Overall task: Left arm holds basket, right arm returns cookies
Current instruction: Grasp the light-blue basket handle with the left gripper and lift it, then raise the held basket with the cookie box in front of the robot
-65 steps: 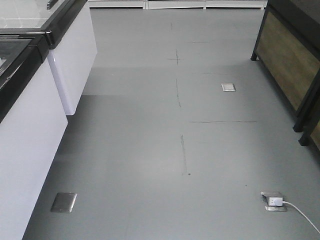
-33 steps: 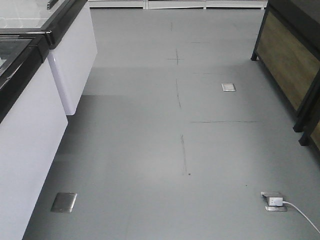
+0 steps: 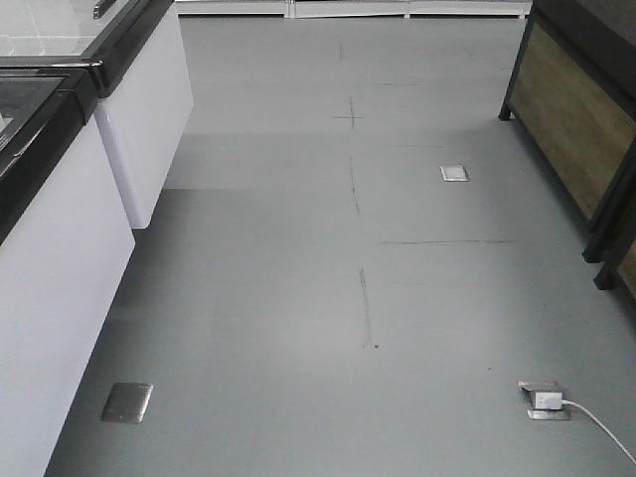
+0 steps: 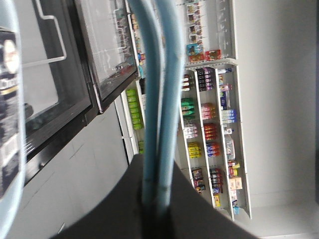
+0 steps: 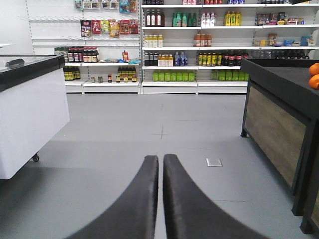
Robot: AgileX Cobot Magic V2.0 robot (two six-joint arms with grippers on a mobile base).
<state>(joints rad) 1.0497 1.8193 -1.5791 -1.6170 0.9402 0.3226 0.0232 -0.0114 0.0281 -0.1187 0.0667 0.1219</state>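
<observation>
In the left wrist view, the basket's two flat light blue handles (image 4: 158,99) run down the picture into my left gripper (image 4: 157,167), whose black jaws are shut on them. A curve of the basket rim (image 4: 18,124) shows at the far left. Inside it is a blurred dark box face with a pale round mark (image 4: 7,74), which looks like the cookies. In the right wrist view, my right gripper (image 5: 160,157) points level across the shop floor. Its fingers are almost touching and hold nothing. Neither arm shows in the front view.
White chest freezers (image 3: 60,268) with black rims line the left. A black and wood display stand (image 3: 571,119) lines the right, with oranges (image 5: 314,74) on top. Metal floor boxes (image 3: 127,401) and a plugged outlet with white cable (image 3: 547,399) sit in the grey floor. Stocked shelves (image 5: 199,50) stand ahead.
</observation>
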